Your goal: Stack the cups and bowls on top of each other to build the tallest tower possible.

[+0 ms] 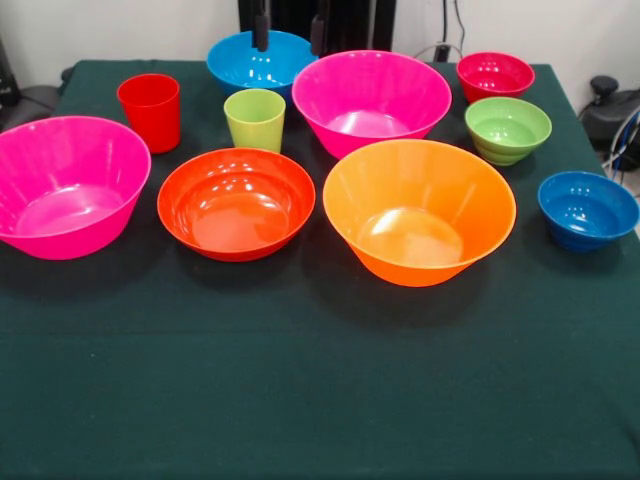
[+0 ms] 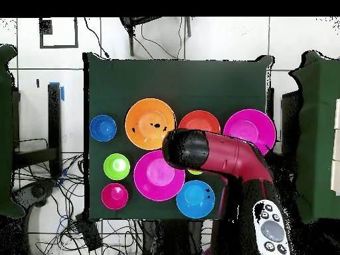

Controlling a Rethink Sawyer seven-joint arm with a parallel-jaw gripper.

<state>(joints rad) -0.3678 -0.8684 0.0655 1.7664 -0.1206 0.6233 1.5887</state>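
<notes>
big pink bowls (image 1: 65, 185) (image 1: 371, 100) – orange bowl (image 1: 420, 210) all apart on green cloth (image 1: 300, 400) | red cup (image 1: 150, 110), lime cup (image 1: 255, 120) unstacked | gripper (image 1: 290, 30) – tips over middle of table, grasp: cannot tell | writing: none legible

A table draped in a dark green cloth (image 1: 320, 400) is seen filling most of the front view. A pale wall (image 1: 120, 28) is visible along the top. In the overhead view, a white tiled floor (image 2: 219, 36) is shown, with tangled cables (image 2: 56, 192) at lower left.
</notes>
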